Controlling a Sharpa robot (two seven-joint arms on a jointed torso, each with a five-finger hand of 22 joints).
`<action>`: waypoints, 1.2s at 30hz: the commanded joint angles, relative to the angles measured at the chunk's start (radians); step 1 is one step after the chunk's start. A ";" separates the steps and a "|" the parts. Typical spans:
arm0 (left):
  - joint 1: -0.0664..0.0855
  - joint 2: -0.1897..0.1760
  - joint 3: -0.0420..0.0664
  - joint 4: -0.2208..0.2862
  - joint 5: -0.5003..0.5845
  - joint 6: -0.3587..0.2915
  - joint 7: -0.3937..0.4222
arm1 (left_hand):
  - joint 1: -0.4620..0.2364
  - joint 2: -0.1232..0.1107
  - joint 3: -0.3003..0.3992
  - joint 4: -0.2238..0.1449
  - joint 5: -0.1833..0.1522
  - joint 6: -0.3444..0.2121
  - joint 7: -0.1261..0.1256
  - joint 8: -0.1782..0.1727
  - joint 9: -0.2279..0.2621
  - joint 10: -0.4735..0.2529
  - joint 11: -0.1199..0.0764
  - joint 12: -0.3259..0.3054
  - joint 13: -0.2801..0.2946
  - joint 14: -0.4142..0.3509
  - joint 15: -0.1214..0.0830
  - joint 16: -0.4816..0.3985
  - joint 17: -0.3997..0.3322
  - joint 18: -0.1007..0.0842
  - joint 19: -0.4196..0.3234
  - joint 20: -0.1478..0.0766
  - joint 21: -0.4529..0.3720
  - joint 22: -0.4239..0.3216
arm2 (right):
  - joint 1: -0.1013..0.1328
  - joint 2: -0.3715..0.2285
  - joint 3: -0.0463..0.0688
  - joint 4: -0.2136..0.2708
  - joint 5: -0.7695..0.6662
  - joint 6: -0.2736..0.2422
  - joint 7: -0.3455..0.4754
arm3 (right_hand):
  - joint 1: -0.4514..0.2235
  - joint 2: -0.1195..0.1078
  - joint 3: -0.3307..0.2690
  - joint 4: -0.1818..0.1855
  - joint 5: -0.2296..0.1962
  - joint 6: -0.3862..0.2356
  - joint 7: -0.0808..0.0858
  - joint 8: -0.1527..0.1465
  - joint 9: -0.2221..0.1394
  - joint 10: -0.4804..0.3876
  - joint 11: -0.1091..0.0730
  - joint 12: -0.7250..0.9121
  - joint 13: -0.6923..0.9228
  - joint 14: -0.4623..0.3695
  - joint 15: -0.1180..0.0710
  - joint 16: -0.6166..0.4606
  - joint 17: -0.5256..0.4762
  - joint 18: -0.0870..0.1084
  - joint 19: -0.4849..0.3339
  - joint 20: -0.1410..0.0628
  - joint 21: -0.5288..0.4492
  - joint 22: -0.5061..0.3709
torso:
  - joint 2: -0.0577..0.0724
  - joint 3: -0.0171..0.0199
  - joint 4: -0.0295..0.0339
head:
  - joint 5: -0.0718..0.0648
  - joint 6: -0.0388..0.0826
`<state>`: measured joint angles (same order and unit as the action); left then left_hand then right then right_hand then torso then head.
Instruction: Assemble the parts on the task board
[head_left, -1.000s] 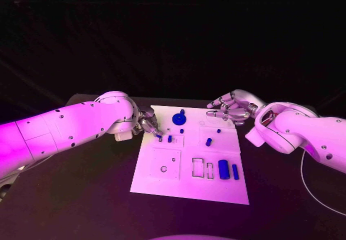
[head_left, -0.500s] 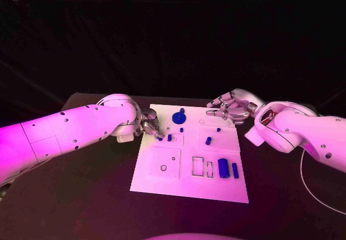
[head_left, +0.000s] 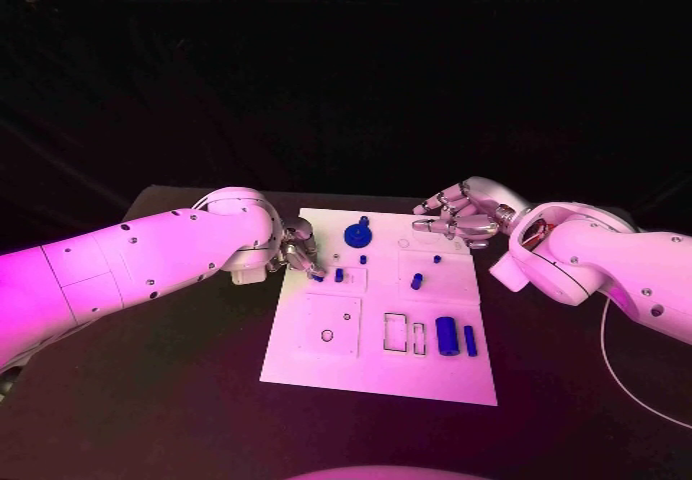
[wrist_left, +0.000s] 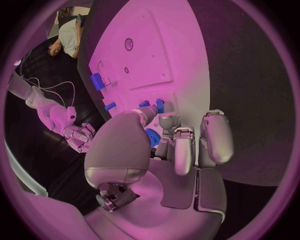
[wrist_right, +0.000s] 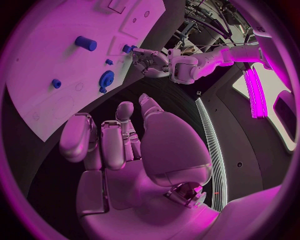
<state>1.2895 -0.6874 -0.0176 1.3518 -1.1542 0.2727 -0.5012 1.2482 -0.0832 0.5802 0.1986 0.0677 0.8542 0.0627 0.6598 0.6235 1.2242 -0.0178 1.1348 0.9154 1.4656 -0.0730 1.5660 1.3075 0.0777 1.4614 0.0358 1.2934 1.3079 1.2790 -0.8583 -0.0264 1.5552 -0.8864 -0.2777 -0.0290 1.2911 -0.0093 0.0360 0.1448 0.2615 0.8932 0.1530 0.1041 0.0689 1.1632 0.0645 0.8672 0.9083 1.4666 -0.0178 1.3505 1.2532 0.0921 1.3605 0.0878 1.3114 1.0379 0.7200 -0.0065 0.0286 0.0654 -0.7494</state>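
Note:
The white task board (head_left: 378, 360) lies in the middle of the black table. My left hand (head_left: 300, 254) hangs over its left edge. Its fingertips (wrist_left: 148, 112) meet a small blue peg (head_left: 317, 277) (wrist_left: 144, 104), and I cannot tell whether they pinch it. A second peg (head_left: 339, 274) (wrist_left: 160, 105) stands just beside it. A blue gear (head_left: 358, 236) (wrist_right: 106, 79) sits near the far edge. My right hand (head_left: 462, 220) (wrist_right: 119, 145) hovers at the far right corner with fingers apart, holding nothing.
More blue parts are on the board: small pegs (head_left: 362, 261) (head_left: 437, 261), a short cylinder (head_left: 417, 282) (wrist_right: 85, 43), a thick cylinder (head_left: 447, 337) and a bar (head_left: 470, 342) by outlined slots (head_left: 395, 333). A white cable (head_left: 620, 370) curves over the table at right.
My left hand has shifted very slightly at the board's left edge, staying by the small peg. The right hand has not moved.

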 joint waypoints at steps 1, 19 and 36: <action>-0.002 0.000 -0.002 -0.002 -0.025 0.035 -0.022 | 0.002 0.005 0.108 -0.100 0.002 0.000 -0.005 0.004 0.002 0.009 0.002 -0.001 0.003 0.105 -0.003 0.005 0.263 -0.011 0.007 -0.002 0.004 0.064 | -0.001 0.000 0.000 0.001 -0.006 0.009 0.009 | 0.009 0.005 -0.005 0.001 0.007 0.002 0.004 0.005 0.000 -0.006 0.001 -0.002 0.001 0.036 0.003 -0.006 0.001 0.010 -0.007 -0.001 -0.007 0.000 | 0.000 -0.0006 0.0001 | 0.002 -0.002; -0.004 -0.003 -0.002 -0.002 -0.036 -0.076 0.033 | -0.007 -0.006 0.131 -0.108 0.008 0.007 -0.008 0.012 0.005 0.030 -0.001 0.015 0.022 0.105 -0.006 0.005 0.263 -0.014 0.013 -0.004 0.016 0.075 | -0.001 0.001 0.000 0.000 -0.006 0.010 0.009 | 0.009 0.005 -0.006 0.001 0.007 0.002 0.004 0.005 0.000 -0.006 0.001 -0.002 0.001 0.036 0.003 -0.006 0.000 0.010 -0.006 -0.001 -0.006 0.001 | 0.000 -0.0004 -0.0001 | 0.004 -0.005; -0.009 0.003 -0.002 -0.008 -0.055 -0.053 0.026 | -0.010 -0.011 0.140 -0.112 0.011 0.010 -0.010 0.015 0.006 0.037 -0.003 0.019 0.028 0.105 -0.007 0.005 0.263 -0.017 0.018 -0.006 0.028 0.084 | -0.001 0.000 0.000 0.001 -0.006 0.012 0.009 | 0.009 0.005 -0.006 0.001 0.007 0.002 0.004 0.005 0.000 -0.006 0.001 -0.002 0.001 0.036 0.003 -0.006 0.000 0.010 -0.006 -0.001 -0.006 0.001 | 0.001 -0.0002 -0.0014 | 0.004 -0.008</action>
<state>1.2816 -0.6873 -0.0195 1.3459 -1.1903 0.1950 -0.4788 1.2426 -0.0887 0.5923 0.2081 0.0741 0.8548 0.0627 0.6706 0.6306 1.2545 -0.0198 1.1501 0.9440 1.4656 -0.0730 1.5660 1.3073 0.0777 1.4651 0.0322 1.3167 1.3075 1.2783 -0.8584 -0.0265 1.5552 -0.8864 -0.2772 -0.0282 1.2952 -0.0053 0.0360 0.1448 0.2615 0.8932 0.1530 0.1041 0.0689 1.1643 0.0655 0.8672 0.9084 1.4666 -0.0178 1.3505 1.2533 0.0921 1.3605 0.0879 1.3115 1.0380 0.7198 -0.0066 0.0280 0.0683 -0.7562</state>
